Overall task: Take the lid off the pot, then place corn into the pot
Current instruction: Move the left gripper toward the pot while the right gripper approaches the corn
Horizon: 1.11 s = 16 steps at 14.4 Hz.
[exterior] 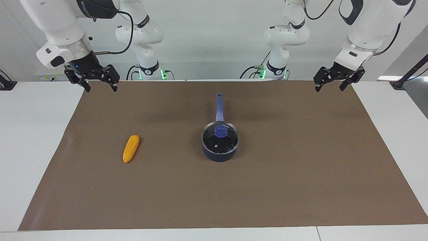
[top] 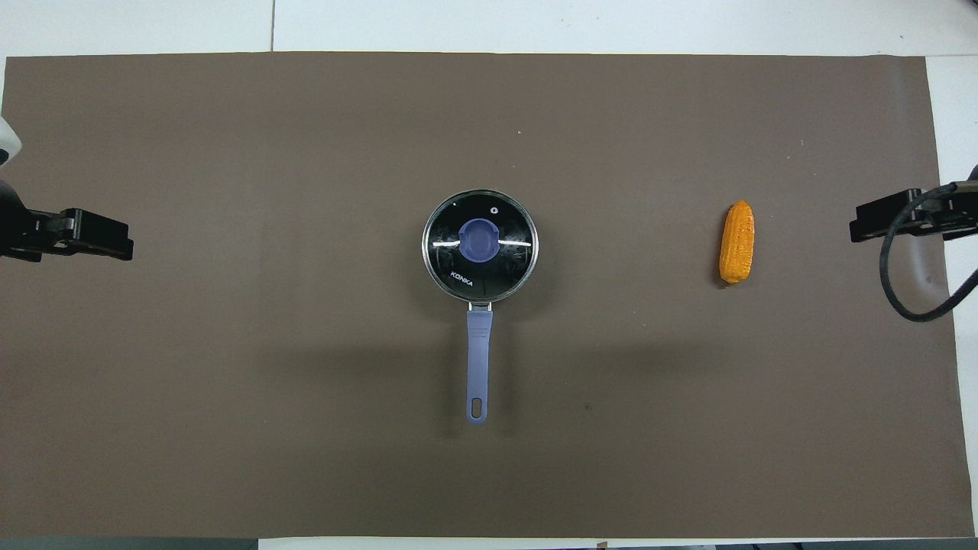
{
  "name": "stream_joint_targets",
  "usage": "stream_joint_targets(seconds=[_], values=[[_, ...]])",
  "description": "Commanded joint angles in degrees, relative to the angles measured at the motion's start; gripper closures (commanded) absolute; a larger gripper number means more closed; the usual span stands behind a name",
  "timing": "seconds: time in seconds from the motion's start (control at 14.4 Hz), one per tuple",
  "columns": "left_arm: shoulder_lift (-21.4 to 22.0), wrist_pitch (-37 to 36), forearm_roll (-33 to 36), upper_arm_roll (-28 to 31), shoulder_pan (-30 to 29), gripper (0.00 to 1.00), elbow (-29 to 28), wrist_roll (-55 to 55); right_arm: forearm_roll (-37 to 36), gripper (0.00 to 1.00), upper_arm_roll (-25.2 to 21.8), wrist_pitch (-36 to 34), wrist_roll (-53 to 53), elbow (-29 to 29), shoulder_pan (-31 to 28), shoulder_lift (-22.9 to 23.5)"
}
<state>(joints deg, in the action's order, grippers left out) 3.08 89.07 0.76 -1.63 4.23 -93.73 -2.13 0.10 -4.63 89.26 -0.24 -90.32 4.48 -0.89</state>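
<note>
Well apart from corn [exterior: 131,148] and lidded pot [exterior: 219,153], both pincers raised, spread, empty.

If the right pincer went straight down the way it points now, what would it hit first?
Probably the brown table mat near its edge; the right pincer points down, well clear of the yellow-orange corn cob.

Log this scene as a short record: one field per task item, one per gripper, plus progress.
pot: mid-mat, handle pointing toward the robots
lid: seated on the pot, knob up
corn: lying on the brown mat, toward the right arm's end, apart from the pot
left gripper: open, empty, raised over the mat's edge at its own end, waiting
right gripper: open, empty, raised over the mat's edge, above the corn's end
progress: no step done yet
</note>
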Motion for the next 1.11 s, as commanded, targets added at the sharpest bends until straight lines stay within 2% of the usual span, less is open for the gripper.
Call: stream_joint_targets(seconds=[0.0, 0.21, 0.35, 0.49, 0.69, 1.04], values=[[1.58, -0.21, -0.58, 0.4, 0.43, 0.0, -1.45, 1.07, 0.25, 0.0, 0.23, 3.37, -0.29, -1.17, 0.79, -0.69], [1.67, -0.21, -0.58, 0.14, 0.52, 0.0, -1.63, 1.07, 0.69, 0.0, 0.23, 7.66, 0.77, -3.09, 0.88, -0.95], [1.67, 0.4, -0.58, -0.04, 1.39, 0.0, -1.72, 0.54, 0.96, 0.0, 0.32, 16.86, 1.47, -9.31, 0.88, -3.05], [1.58, 3.11, -0.84, -0.13, 2.62, 0.0, -1.98, 0.37, 0.96, 0.0, 0.23, 22.34, 1.56, -12.76, 0.88, -3.68], [1.23, 4.09, -0.93, -0.13, 5.43, 0.0, -2.16, 0.46, 0.96, 0.0, 0.32, 25.69, 1.83, -13.21, 0.88, -1.14], [0.44, 8.04, -1.99, -0.04, 10.79, 0.0, -2.33, -2.88, 0.87, 0.0, 0.23, 32.98, 5.95, -14.26, 1.84, 5.63]])
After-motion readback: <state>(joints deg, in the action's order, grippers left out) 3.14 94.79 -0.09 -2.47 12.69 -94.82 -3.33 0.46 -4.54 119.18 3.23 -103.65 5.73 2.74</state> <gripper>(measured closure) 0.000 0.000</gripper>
